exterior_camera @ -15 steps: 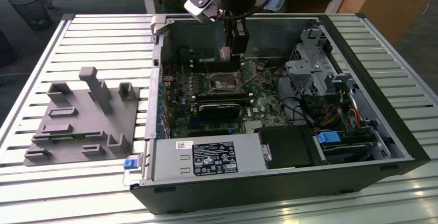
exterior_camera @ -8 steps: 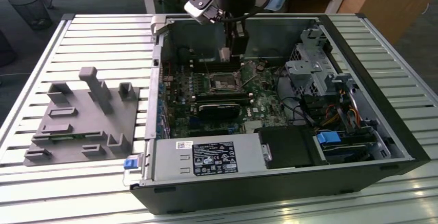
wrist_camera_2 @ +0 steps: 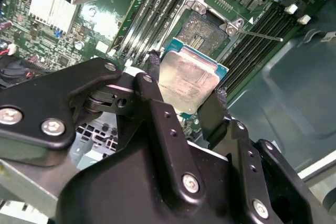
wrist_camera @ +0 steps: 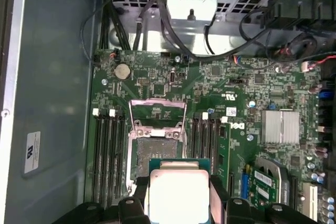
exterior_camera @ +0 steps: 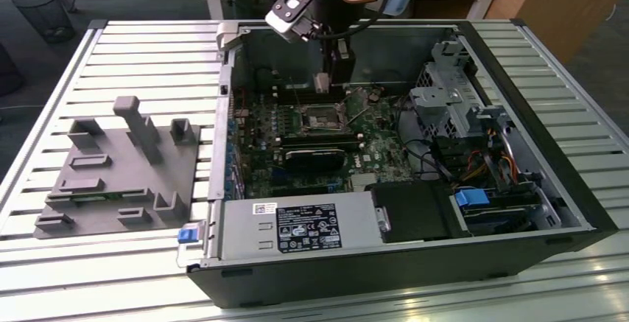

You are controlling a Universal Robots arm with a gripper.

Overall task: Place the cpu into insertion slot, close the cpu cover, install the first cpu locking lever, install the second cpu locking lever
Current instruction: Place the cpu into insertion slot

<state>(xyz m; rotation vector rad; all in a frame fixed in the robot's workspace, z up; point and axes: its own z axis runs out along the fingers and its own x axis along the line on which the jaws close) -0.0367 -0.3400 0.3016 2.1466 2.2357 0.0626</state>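
My gripper (wrist_camera_2: pixel 186 80) is shut on the cpu (wrist_camera_2: pixel 190 77), a flat square chip with a dull silver top and green rim, pinched by two opposite edges. In the first wrist view the cpu (wrist_camera: pixel 178 195) hangs above the near edge of the insertion slot (wrist_camera: pixel 152 153), a dark square socket on the green board. The cpu cover (wrist_camera: pixel 157 102), a thin silvery frame, stands flipped open at the slot's far side. A thin metal lever (wrist_camera_2: pixel 260 36) sticks out beside the insertion slot (wrist_camera_2: pixel 202 32). In the exterior view my gripper (exterior_camera: pixel 329 79) reaches down into the case above the slot (exterior_camera: pixel 322 119).
The open computer case (exterior_camera: pixel 550 211) lies on a slatted table. Long black memory slots (wrist_camera: pixel 107 156) flank the socket on both sides. A black block (exterior_camera: pixel 314 154) sits just in front of the socket. Drive cages and cables (exterior_camera: pixel 462 116) fill the exterior view's right. A grey fixture (exterior_camera: pixel 118 167) stands outside the case.
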